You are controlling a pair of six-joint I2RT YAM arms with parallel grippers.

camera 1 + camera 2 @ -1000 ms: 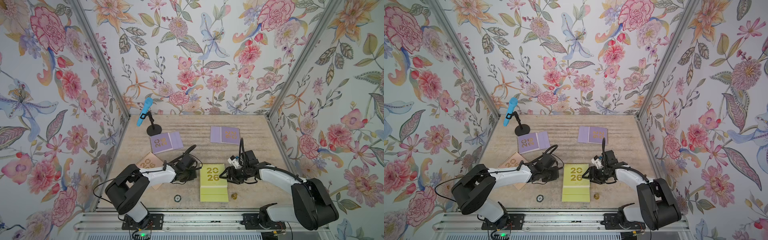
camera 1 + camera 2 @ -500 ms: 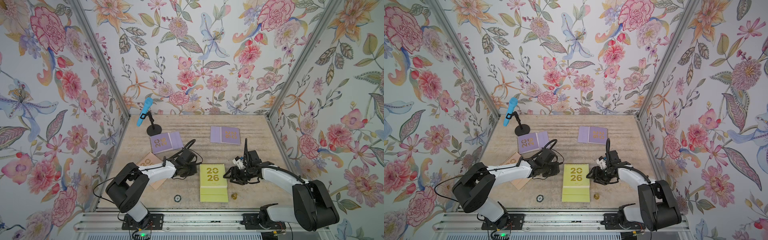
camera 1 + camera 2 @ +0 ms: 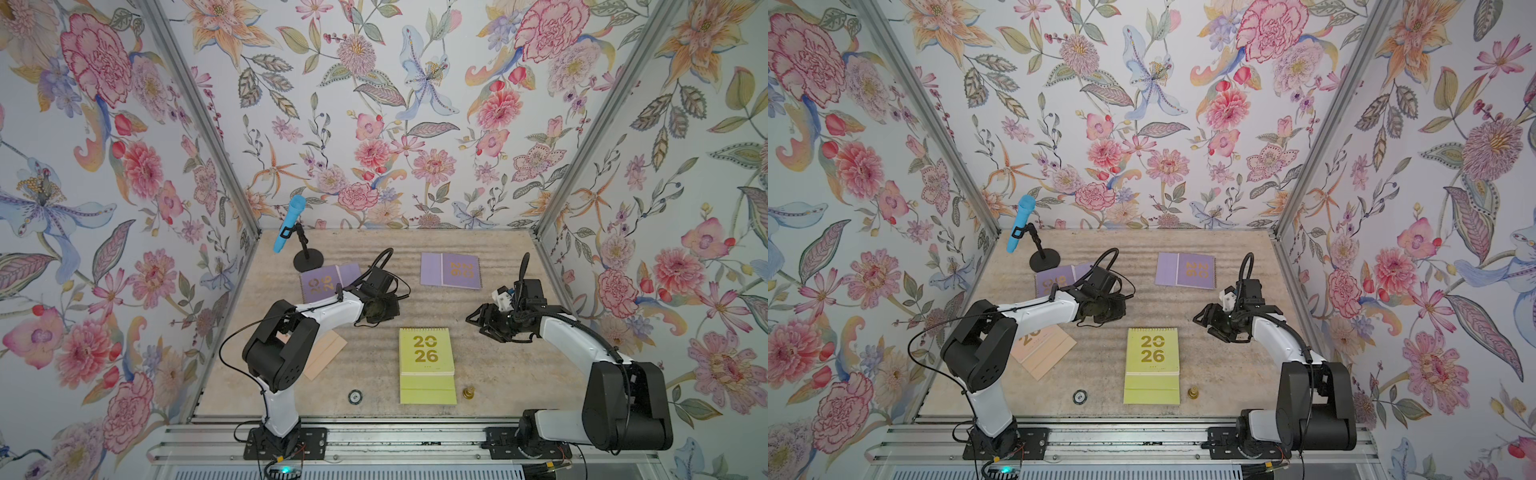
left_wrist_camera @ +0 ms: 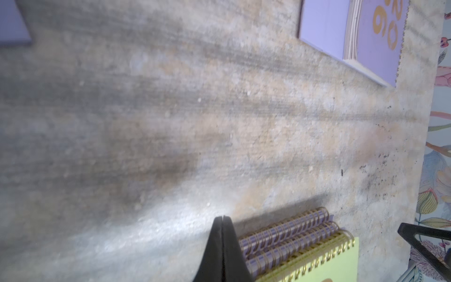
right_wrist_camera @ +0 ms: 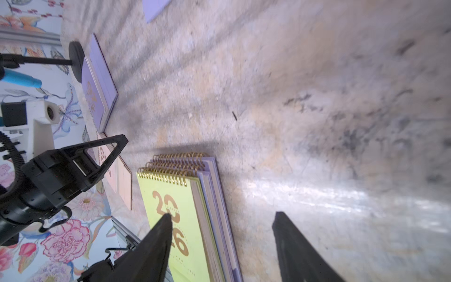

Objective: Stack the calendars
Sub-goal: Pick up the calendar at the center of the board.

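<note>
Three calendars were stacked on the table (image 3: 498,374), and both grippers held nothing.
In both top views the stack (image 3: 426,374) lay in the lower middle of the frame, with the yellow-green calendar (image 3: 1152,353) on top and two purple calendars (image 5: 211,168) under it. The peach calendar (image 3: 328,353) lay at lower left, partly under the left arm (image 3: 324,309). The left purple calendar (image 3: 322,284) lay up and left of the stack, the right purple calendar (image 3: 451,270) up and right. The left gripper (image 4: 221,221) was squeezed closed and the right gripper (image 5: 223,214) was spread wide, both near the stack.
</note>
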